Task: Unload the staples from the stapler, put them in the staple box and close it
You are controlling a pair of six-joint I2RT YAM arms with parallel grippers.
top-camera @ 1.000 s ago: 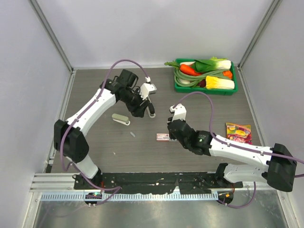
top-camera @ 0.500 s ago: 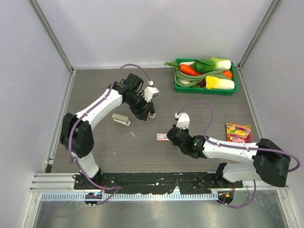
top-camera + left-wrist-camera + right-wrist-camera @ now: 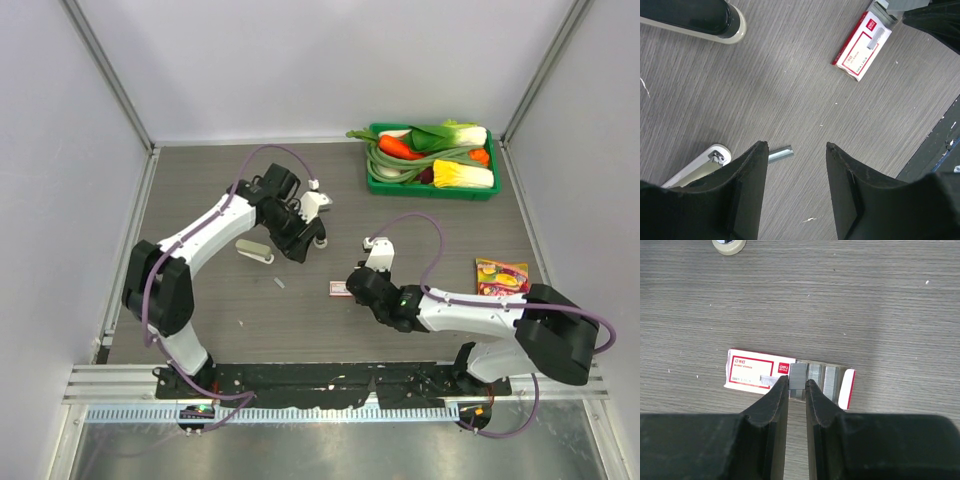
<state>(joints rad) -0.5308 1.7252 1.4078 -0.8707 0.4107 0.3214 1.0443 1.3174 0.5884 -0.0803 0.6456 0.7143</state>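
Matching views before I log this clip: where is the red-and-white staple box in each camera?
Top external: staple box near frame centre, slightly below it.
Left wrist: upper right.
Right wrist: centre, end flap open.
Shared landmark: right gripper, pinching a staple block at the box's open end.

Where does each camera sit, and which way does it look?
Top: above, behind the arms, looking down on the table; the left arm and right arm show.
Left wrist: faces down; its open fingers hang above the staples.
Right wrist: faces down; its fingers pinch a staple block.
Both wrist views share the red-and-white box.
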